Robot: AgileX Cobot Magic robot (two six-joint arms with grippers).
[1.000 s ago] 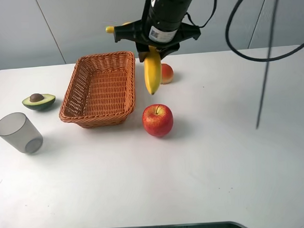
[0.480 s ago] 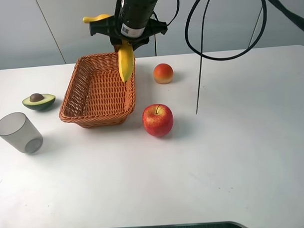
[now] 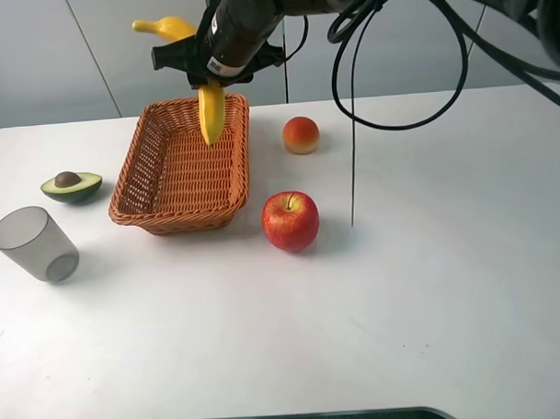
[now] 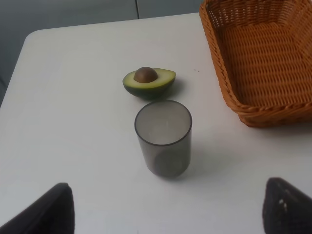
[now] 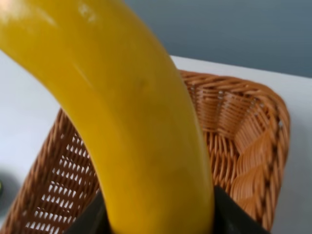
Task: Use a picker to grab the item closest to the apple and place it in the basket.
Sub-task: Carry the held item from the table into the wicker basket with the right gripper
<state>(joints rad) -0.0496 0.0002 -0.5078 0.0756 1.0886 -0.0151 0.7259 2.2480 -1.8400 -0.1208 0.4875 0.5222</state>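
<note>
My right gripper (image 3: 218, 76) is shut on a yellow banana (image 3: 209, 109) and holds it in the air over the far right part of the woven basket (image 3: 173, 172). One end of the banana hangs down toward the basket's inside. The right wrist view is mostly filled by the banana (image 5: 141, 117), with the basket (image 5: 246, 146) below it and the gripper (image 5: 161, 222) clamped on its sides. The red apple (image 3: 290, 220) sits on the table just right of the basket's near corner. My left gripper (image 4: 168, 214) stands open and empty, high over the table's left side.
A small orange-red fruit (image 3: 300, 134) lies behind the apple. Half an avocado (image 3: 71, 185) and a grey translucent cup (image 3: 35, 243) stand left of the basket; the left wrist view shows the cup (image 4: 163, 136), avocado (image 4: 148, 82) and basket (image 4: 263, 58). Black cables hang over the table's right half.
The right arm has carried the banana leftward, from above the small orange-red fruit to over the basket's far right part. Nothing on the table has moved.
</note>
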